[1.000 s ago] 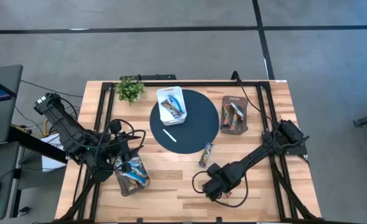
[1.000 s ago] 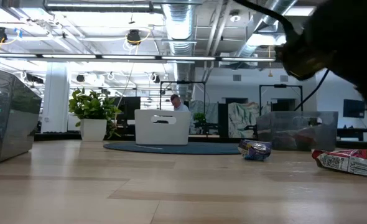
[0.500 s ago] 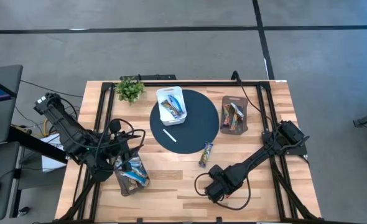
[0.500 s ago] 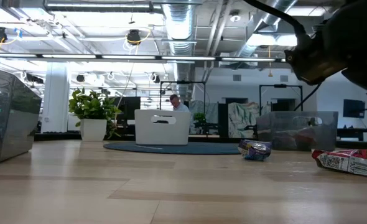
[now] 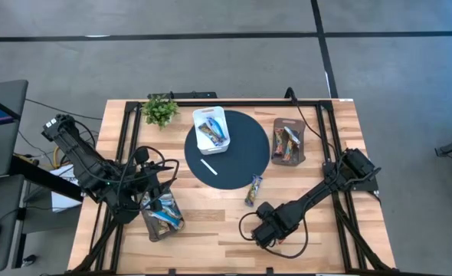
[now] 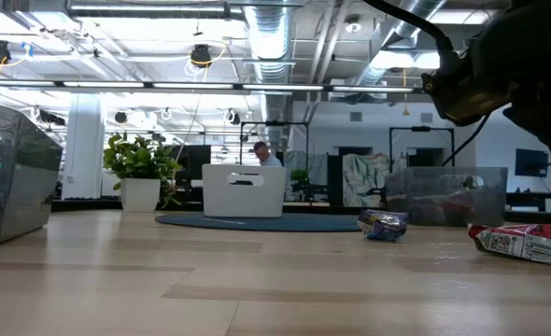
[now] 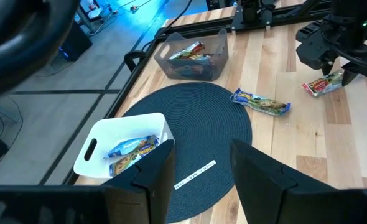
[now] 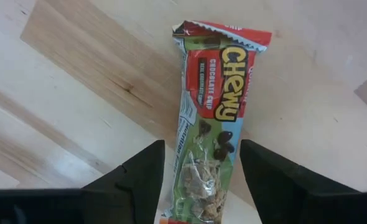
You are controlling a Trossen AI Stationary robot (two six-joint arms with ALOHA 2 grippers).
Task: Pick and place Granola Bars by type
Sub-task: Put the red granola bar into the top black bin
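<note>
At the tabletop's point(image 5: 211, 222) front edge, the right end effector point(image 8: 199, 186) hovers spread wide over a red-and-green granola bar point(image 8: 211, 124). The left end effector point(image 7: 202, 177) waits, fingers parted, above a grey bin point(image 5: 158, 218) of bars.

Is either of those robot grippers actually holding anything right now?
Nothing is held. The right gripper is open, its fingers on either side of a red-and-green granola bar lying on the table. The left gripper is open too.

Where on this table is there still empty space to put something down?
Bare wood lies along the near edge between the grey bin and the right gripper, and in the far right corner beyond the dark bin. The middle is crowded: round mat, white bin, loose bar.
</note>
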